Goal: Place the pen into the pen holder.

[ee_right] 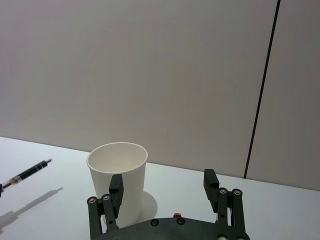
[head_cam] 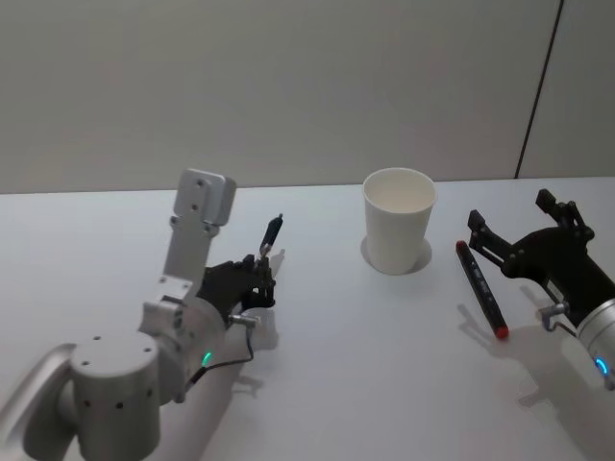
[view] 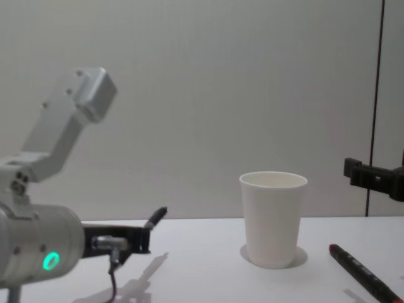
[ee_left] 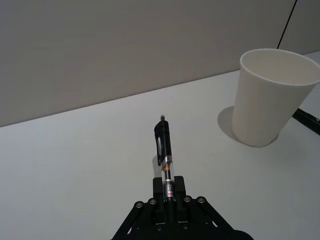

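My left gripper [head_cam: 258,280] is shut on the lower end of a black pen [head_cam: 273,234], which it holds above the table, left of the pen holder. The pen [ee_left: 164,145] points forward and up out of the gripper [ee_left: 169,197]. The pen holder [head_cam: 399,230], a plain white paper cup, stands upright near the table's middle with nothing showing inside [ee_right: 118,170]. My right gripper [head_cam: 509,219] is open, to the right of the cup and above a second pen [head_cam: 480,286], dark with red ends, lying on the table.
The white table [head_cam: 336,384] runs back to a grey wall. The cup [view: 273,218] stands between the two arms. The dark pen with red ends [view: 363,274] lies at the front right, apart from the cup.
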Motion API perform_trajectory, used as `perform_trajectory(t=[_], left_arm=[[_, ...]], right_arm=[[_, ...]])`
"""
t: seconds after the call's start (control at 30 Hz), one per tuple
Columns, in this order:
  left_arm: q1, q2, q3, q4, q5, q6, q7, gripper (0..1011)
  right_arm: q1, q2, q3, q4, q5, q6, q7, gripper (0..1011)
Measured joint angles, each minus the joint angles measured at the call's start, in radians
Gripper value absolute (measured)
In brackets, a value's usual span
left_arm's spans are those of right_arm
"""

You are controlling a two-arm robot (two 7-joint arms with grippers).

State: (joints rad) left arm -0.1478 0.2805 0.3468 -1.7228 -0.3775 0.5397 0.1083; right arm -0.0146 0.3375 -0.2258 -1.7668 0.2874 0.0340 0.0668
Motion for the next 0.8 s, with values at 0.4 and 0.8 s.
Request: perform_trajectory(t=[0.4, 0.8], left_arm=[[0.037, 0.076, -0.053, -0.041, -0.067, -0.103, -0.115, 124], [0.061, 0.132, -0.076, -0.043, -0.098, -0.212, -0.29, 124]], right_arm=[[0.0, 0.0, 0.0, 0.0, 0.0, 0.0, 0.0, 1009], [0.0, 0.0, 0.0, 0.0, 0.0, 0.0, 0.0, 1009]])
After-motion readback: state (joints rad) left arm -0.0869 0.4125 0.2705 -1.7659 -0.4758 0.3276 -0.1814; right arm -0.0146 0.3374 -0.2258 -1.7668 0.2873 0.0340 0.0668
